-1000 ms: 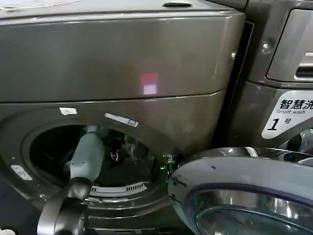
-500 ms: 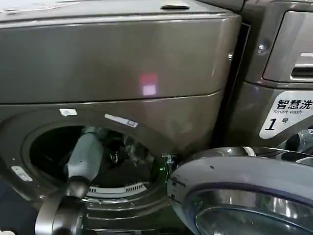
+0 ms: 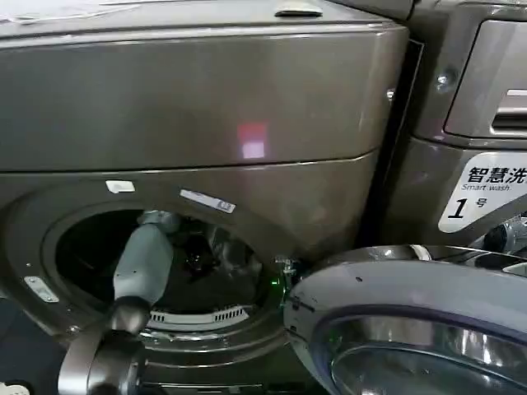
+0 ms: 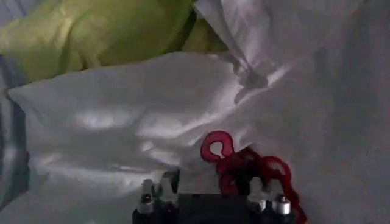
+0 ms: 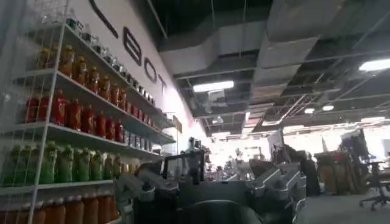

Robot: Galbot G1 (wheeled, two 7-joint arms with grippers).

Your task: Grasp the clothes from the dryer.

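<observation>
dryer (image 3: 206,123), door (image 3: 412,329) open at right | drum held clothes: white garment (image 4: 152,122) with red print, yellow-green cloth (image 4: 97,30) beyond | left gripper (image 4: 210,204) inside drum, against white garment; fingers' spread: cannot tell | right gripper (image 5: 213,189) away, facing bottle shelves (image 5: 67,122), fingers apart, empty
</observation>
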